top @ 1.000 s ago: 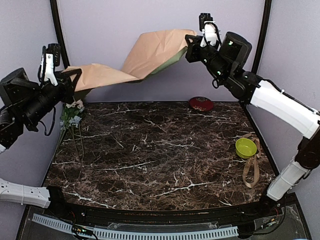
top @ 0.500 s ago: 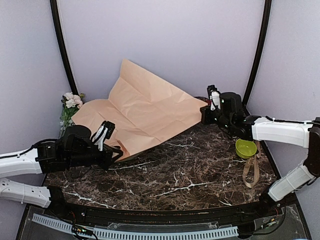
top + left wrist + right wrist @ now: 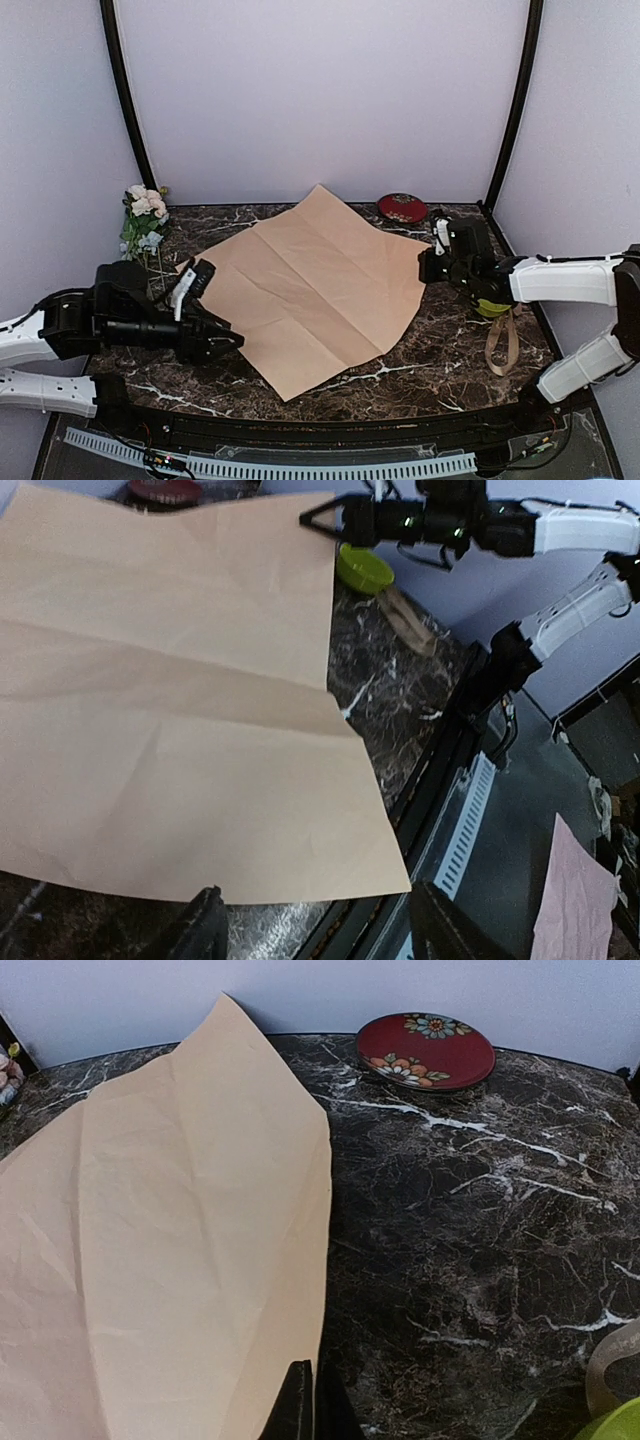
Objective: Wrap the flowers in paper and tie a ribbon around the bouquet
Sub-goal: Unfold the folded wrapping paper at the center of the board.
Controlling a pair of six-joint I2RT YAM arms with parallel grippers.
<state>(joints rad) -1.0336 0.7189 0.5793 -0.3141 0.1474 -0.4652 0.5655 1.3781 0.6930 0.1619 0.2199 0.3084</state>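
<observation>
The paper (image 3: 315,290) is spread over the marble table, its right edge held up, tan face up, with soft creases. My left gripper (image 3: 225,340) is low at the sheet's near left edge. In the left wrist view its fingers (image 3: 200,935) stand open, and the paper (image 3: 170,730) ends just ahead of them, untouched. My right gripper (image 3: 425,268) is shut on the paper's right edge, and its closed fingertips (image 3: 312,1405) pinch the paper (image 3: 170,1260) there. The flowers (image 3: 143,215) lean in the back left corner. The ribbon (image 3: 503,340) lies at the right.
A red flowered plate (image 3: 402,207) sits at the back right, just past the paper's far corner. A lime-green bowl (image 3: 490,300) stands next to the ribbon, partly under my right arm. The table's front edge (image 3: 440,770) runs close to the sheet's near corner.
Both arms brought the paper down from mid-air and spread it over the table, its right edge still held up. The left gripper opened and let go of its corner. The right stayed shut on its edge.
</observation>
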